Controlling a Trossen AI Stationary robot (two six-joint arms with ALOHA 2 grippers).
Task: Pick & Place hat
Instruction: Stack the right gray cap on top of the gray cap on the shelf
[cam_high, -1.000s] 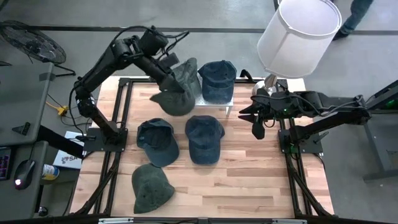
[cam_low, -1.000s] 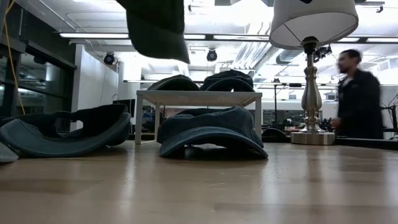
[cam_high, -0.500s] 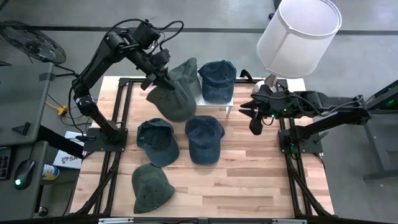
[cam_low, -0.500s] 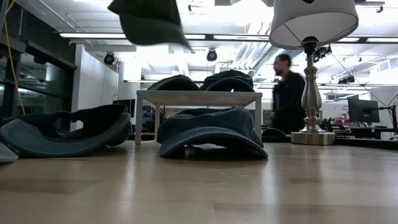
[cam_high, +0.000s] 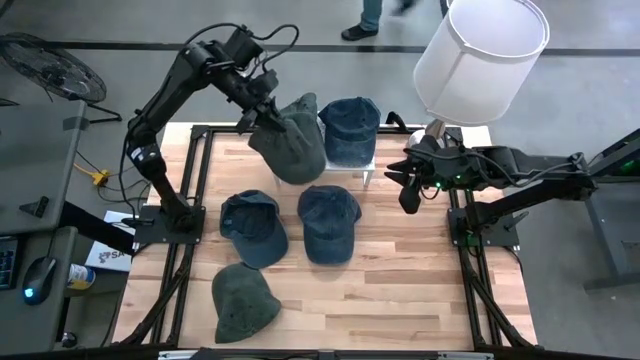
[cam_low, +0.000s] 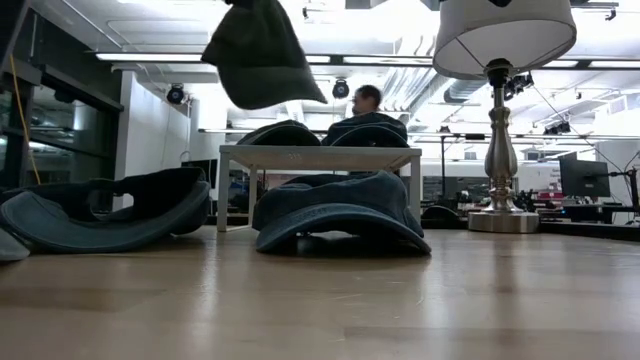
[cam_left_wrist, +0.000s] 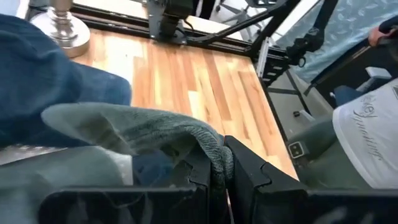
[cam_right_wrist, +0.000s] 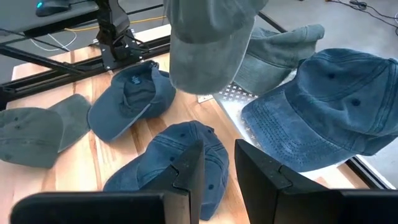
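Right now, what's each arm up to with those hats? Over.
Left gripper shut on grey-green hat, hanging above white stand. Right gripper waits empty beside lamp. Two hats already on stand, blue hat among them.

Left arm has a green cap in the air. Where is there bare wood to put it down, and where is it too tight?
Bare wooden tabletop lies right of the blue cap and the low green cap. Crowded: the white riser shelf with two caps, and the middle, under the held green cap in the left gripper.
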